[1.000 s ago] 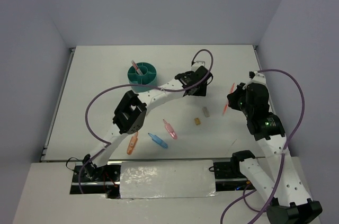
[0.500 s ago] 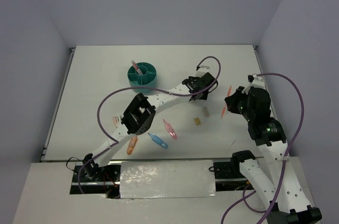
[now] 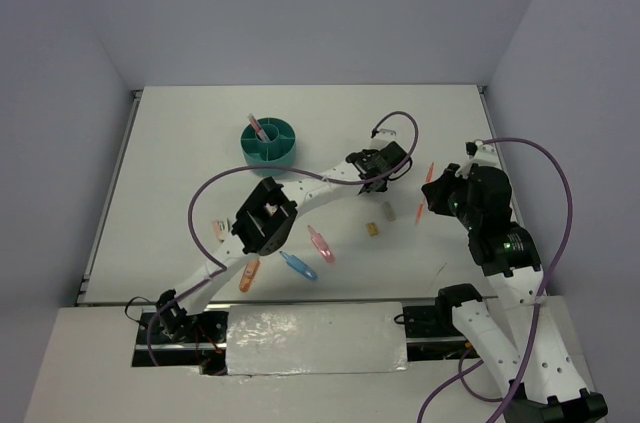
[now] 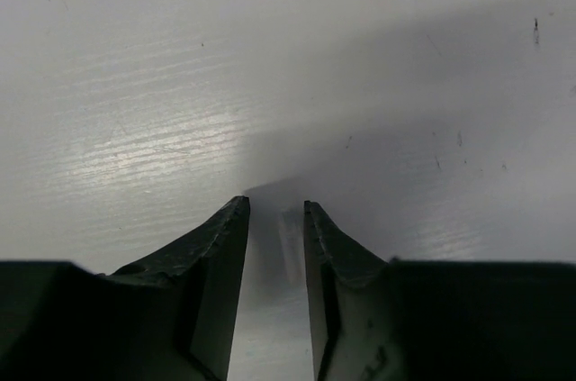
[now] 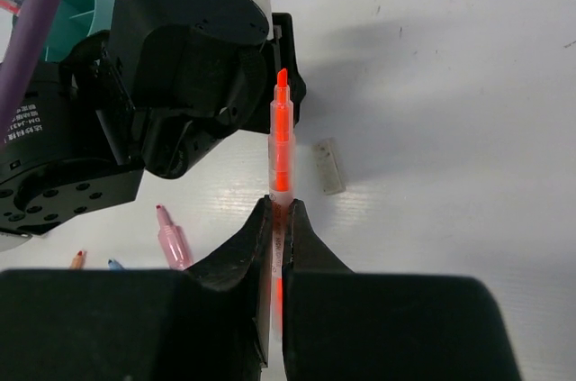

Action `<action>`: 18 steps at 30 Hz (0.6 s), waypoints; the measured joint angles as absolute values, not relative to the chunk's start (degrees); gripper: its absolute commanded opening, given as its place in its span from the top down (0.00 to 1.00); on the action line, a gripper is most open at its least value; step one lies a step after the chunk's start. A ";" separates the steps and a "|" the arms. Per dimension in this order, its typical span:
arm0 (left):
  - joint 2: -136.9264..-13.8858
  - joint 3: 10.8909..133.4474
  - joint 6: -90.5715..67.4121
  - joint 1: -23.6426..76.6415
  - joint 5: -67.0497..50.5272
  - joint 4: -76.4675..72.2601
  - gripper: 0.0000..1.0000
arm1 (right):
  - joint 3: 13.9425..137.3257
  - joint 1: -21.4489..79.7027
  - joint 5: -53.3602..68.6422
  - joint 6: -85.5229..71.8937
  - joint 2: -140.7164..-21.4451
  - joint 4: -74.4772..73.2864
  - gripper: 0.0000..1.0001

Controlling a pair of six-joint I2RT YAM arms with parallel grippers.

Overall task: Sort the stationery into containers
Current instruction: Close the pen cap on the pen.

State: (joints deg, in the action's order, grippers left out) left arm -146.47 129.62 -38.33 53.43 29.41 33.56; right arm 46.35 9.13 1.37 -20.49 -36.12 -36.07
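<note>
Right gripper (image 5: 279,208): clamped on your orange pen (image 5: 280,133), tip up-frame, presumably for carrying to the teal organiser cup (image 3: 268,139), upper left in the top view. Left gripper (image 4: 276,212): jaws narrowly apart, low over the table (image 4: 135,84), likely poised to pick; contents unclear.

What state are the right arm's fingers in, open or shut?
Shut on the orange pen: the right wrist view shows the right fingers pressed against both its sides, with no gap left.

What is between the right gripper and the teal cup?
The left gripper and its black wrist sit in that stretch, clearest in the top view; the right wrist view shows them hiding most of the teal cup beyond the orange pen.
</note>
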 measured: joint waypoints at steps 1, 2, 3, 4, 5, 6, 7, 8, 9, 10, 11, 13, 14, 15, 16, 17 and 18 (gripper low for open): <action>-146.50 129.58 -39.05 53.52 29.39 33.61 0.60 | 46.37 9.10 1.39 -20.49 -36.12 -36.07 1.00; -146.47 129.49 -39.51 53.65 29.43 33.54 0.62 | 46.35 9.10 1.43 -20.49 -36.12 -36.07 1.00; -146.47 129.43 -39.70 53.78 29.47 33.52 0.64 | 46.35 9.10 1.52 -20.49 -36.12 -36.07 1.00; -146.47 129.36 -40.14 53.84 29.50 33.50 0.66 | 46.35 9.10 1.56 -20.49 -36.12 -36.07 1.00; -146.50 129.29 -40.80 53.93 29.54 33.52 0.71 | 46.37 9.10 1.65 -20.49 -36.12 -36.07 1.00; -146.47 129.21 -41.17 53.98 29.52 33.41 0.73 | 46.35 9.10 1.74 -20.49 -36.12 -36.07 1.00; -146.47 129.19 -41.52 54.04 29.52 33.34 0.74 | 46.37 9.10 1.78 -20.49 -36.12 -36.07 1.00; -146.39 128.77 -42.15 54.11 29.56 33.01 0.78 | 46.37 9.10 1.85 -20.49 -36.12 -36.07 1.00; -146.12 128.18 -42.46 54.15 29.65 32.58 0.82 | 46.37 9.10 1.96 -20.47 -36.12 -36.07 1.00; -145.82 127.55 -42.78 54.17 29.71 32.12 0.86 | 46.35 9.10 2.11 -20.49 -36.12 -36.07 1.00; -145.38 126.65 -43.16 54.22 29.71 31.48 0.98 | 46.37 9.10 2.24 -20.49 -36.14 -36.07 1.00; -144.40 125.10 -44.18 54.19 29.50 30.85 1.00 | 46.35 9.10 2.63 -20.47 -36.23 -36.01 1.00; -143.76 124.07 -44.42 54.17 29.19 30.39 1.00 | 46.35 9.10 2.96 -20.43 -36.23 -35.99 1.00; -142.74 122.26 -45.12 54.00 28.62 29.74 1.00 | 46.30 9.13 3.79 -20.32 -36.23 -35.79 1.00; -141.49 120.36 -45.45 53.71 27.97 29.39 1.00 | 46.15 9.10 4.71 -20.25 -36.23 -35.40 1.00; -139.48 117.12 -45.65 53.47 26.76 28.03 1.00 | 45.84 9.10 5.76 -20.10 -36.16 -34.87 1.00; -137.19 113.34 -45.74 53.17 25.41 26.65 1.00 | 45.28 9.10 7.29 -20.08 -36.05 -33.93 1.00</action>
